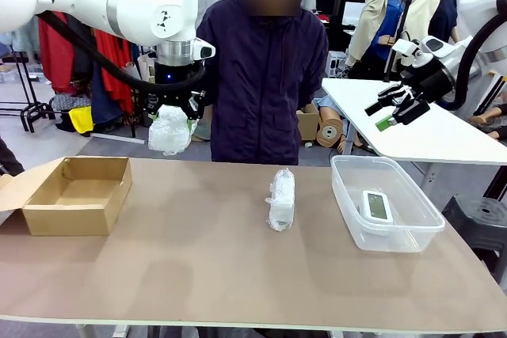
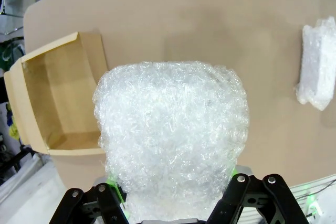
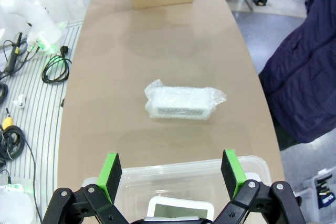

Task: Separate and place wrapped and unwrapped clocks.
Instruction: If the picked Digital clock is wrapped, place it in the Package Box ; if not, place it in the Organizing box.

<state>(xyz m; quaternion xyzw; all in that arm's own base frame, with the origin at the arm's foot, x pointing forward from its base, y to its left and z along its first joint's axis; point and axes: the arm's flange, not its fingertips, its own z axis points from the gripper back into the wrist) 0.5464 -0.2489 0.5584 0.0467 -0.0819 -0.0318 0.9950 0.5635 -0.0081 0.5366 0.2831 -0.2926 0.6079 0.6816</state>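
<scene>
Wrapped clocks, two. Held bundle point(image 1: 169, 132): pinched in the downward-pointing left gripper point(image 1: 171, 120), above the table point(image 1: 198, 275), near the single cardboard box point(image 1: 67, 217). Lying bundle point(image 1: 281, 199): mid-table. Unwrapped clock point(image 1: 374, 204), one: inside the clear tub point(image 1: 346, 195). Right gripper point(image 1: 377, 116): fingers spread, empty, raised, tilted toward the tub.

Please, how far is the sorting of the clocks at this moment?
Done: the bare clock lies in the tub. In hand: the left gripper holds one wrapped bundle in the air, not yet in the box. Left: the second bundle lies on the table between box and tub. The right gripper is open and empty.
</scene>
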